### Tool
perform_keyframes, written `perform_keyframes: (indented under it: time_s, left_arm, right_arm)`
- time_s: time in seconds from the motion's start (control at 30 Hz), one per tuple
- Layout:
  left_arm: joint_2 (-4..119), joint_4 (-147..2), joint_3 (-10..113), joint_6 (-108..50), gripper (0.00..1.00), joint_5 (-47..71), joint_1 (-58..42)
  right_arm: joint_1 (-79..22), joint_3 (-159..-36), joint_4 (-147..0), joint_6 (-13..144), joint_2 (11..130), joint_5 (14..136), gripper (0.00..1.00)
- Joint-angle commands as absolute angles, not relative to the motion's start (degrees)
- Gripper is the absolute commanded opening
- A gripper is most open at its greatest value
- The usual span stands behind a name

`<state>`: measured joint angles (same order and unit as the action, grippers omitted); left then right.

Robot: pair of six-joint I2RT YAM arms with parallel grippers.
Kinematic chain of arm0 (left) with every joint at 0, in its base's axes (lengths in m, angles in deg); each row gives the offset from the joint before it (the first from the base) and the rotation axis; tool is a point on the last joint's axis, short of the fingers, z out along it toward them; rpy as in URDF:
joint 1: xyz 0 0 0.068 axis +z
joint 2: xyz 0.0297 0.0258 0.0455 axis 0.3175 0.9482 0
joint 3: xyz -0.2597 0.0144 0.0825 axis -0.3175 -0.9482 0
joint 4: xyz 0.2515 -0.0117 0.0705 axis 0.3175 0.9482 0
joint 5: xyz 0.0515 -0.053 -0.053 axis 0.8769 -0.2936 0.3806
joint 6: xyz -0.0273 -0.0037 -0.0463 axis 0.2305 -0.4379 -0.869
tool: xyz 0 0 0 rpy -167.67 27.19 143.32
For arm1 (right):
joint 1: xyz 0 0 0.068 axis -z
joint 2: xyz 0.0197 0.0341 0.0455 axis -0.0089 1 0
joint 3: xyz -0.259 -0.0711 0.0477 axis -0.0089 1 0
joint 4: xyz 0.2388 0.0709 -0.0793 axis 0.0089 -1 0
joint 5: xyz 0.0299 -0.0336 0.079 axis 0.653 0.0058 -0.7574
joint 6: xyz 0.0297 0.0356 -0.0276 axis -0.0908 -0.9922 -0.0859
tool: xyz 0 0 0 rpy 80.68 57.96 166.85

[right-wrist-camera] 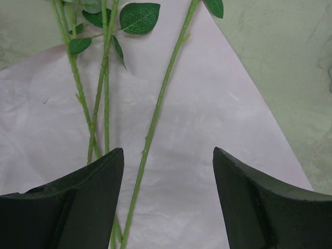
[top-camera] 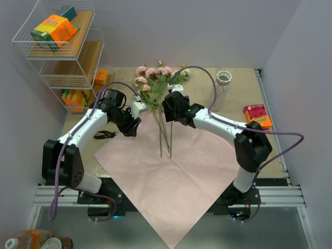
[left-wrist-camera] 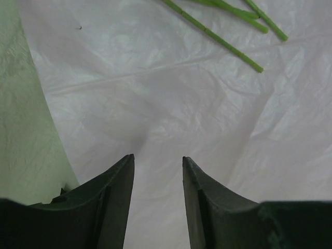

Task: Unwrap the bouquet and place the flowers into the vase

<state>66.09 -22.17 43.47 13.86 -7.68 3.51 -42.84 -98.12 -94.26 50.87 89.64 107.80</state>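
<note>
The right claw (right-wrist-camera: pixel 168 155) stood with jaws apart, one stem of the flowers (right-wrist-camera: pixel 153 122) running between them nearer one finger — I'd have centred it before pinching, the vase (top-camera: pixel 224 78) well off beyond it.

r end effector (right-wrist-camera: pixel 167 151), jaws apart, over flower stems (right-wrist-camera: pixel 155 118) on pink paper (right-wrist-camera: pixel 223 124)

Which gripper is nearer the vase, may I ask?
Right. The right gripper is over the stems, left of the vase; the left gripper is farther left, over the paper.
</note>
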Motion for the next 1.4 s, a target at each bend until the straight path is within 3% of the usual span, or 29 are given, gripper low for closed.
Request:
perform_keyframes:
  time_s: [0.0,0.7,1.0,1.37]
  left_arm:
    - [65.55,-29.65,40.25,11.40,0.46,-2.95,3.92]
    - [71.44,-37.83,33.65,9.72,0.43,6.55,5.86]
    - [72.67,-39.15,32.95,10.34,0.42,8.93,7.26]
    - [71.71,-38.54,32.77,11.57,0.41,9.72,8.58]
  right_arm:
    - [-40.27,-102.43,-86.39,52.62,94.07,105.38,0.71]
    - [-35.61,-113.51,-81.38,53.06,113.59,103.18,0.49]
    - [-34.12,-115.01,-80.85,53.14,115.97,102.04,0.46]
    - [-33.41,-114.48,-78.30,51.56,119.14,100.28,0.31]
